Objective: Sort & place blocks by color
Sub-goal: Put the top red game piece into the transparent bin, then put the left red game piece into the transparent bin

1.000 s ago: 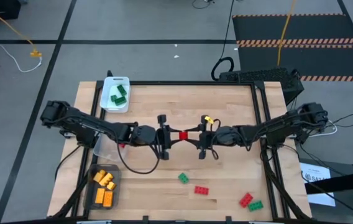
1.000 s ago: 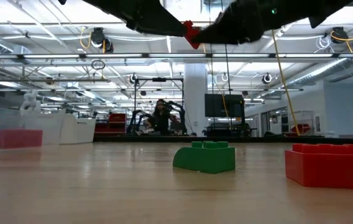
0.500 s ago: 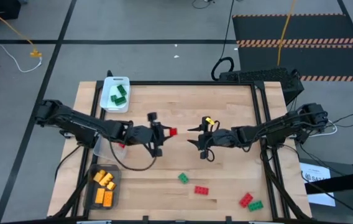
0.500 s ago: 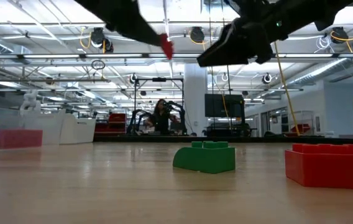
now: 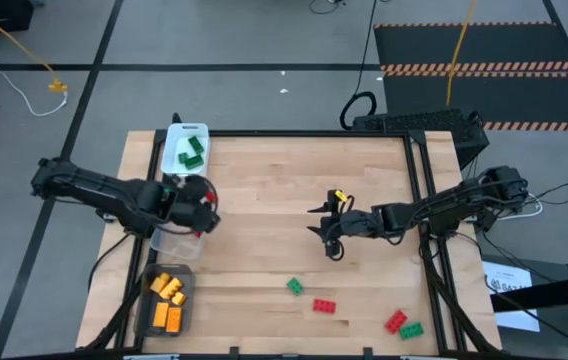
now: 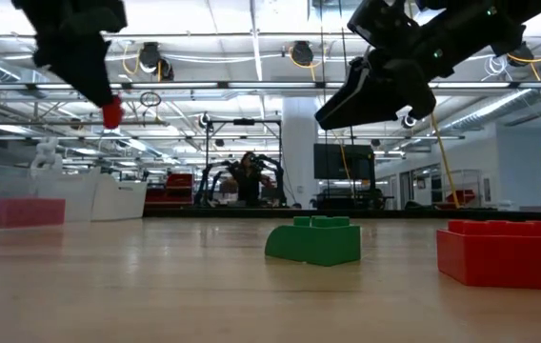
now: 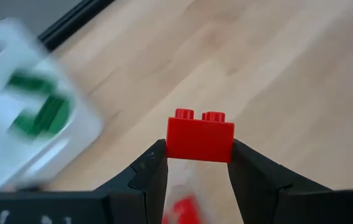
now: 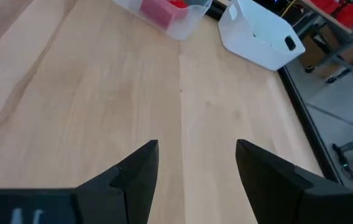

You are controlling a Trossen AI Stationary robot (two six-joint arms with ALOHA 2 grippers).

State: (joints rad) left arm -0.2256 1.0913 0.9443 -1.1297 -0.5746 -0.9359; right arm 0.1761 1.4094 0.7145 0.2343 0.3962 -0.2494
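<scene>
High view: left gripper [image 5: 202,200] fingers clamp 1 red block [image 7: 199,135] above the clear tray [image 5: 174,240], beside the white tray [image 5: 171,165]. Right gripper [image 5: 316,218] fingers open, mid-table [image 5: 264,180]; nothing obstructs.

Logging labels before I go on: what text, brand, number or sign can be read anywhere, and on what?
No text can be read in any view.
White sheet off the table's right edge: dark print, too small to read.
Blocks, trays and arms: no lettering shows.
Back of the room, low view: nothing readable.
</scene>
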